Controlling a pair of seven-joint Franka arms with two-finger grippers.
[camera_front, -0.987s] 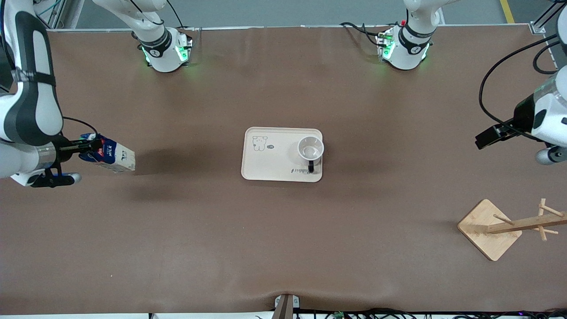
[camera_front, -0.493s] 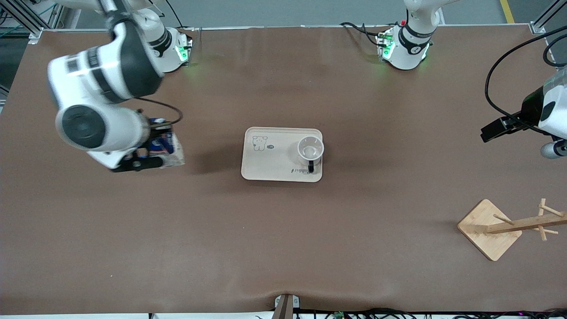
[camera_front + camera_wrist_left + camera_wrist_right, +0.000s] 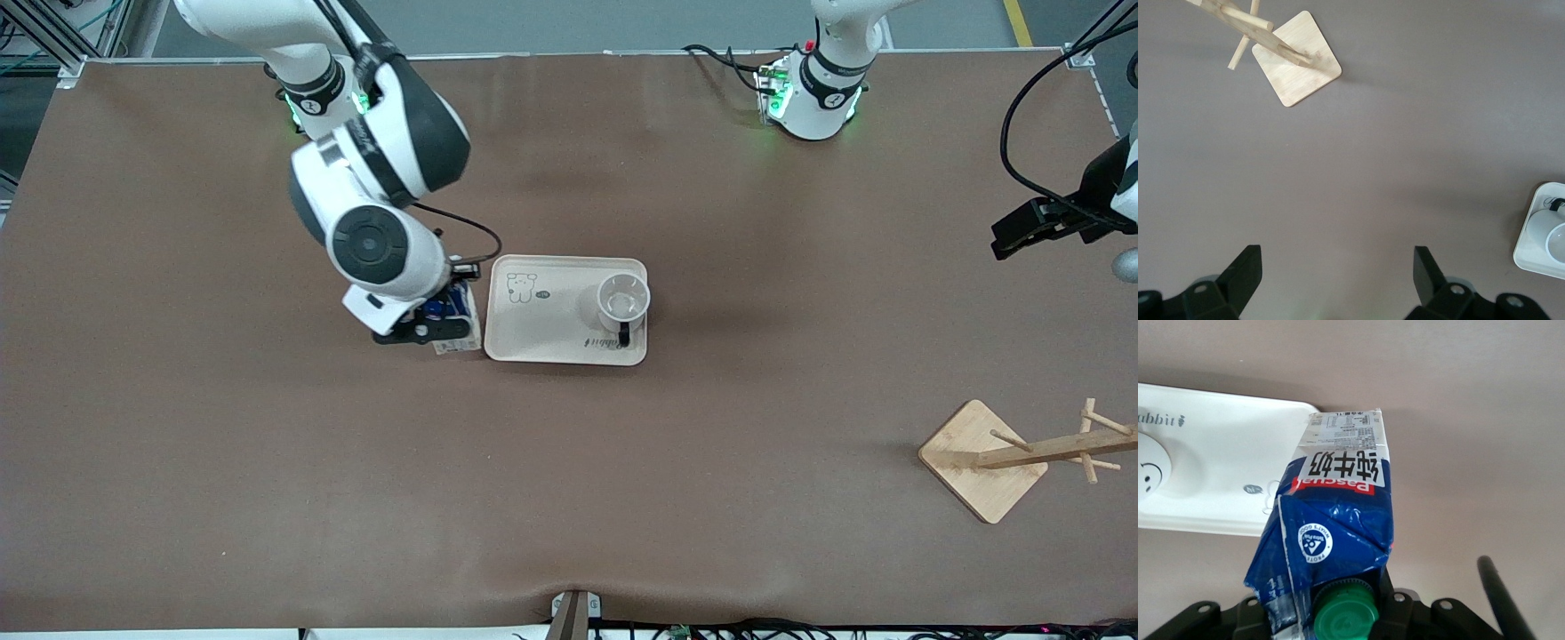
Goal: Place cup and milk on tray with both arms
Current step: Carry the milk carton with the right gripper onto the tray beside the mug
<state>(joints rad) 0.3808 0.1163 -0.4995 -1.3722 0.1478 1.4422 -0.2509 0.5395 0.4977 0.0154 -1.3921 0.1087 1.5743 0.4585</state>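
Reading "Pascual", milk label

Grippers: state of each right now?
Left gripper: open, empty, over bare table.
Right gripper: shut on the milk carton, beside the tray.

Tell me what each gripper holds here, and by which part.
The right gripper holds the milk by its gabled top near the green cap, beside the tray. The left gripper is open, holding nothing.
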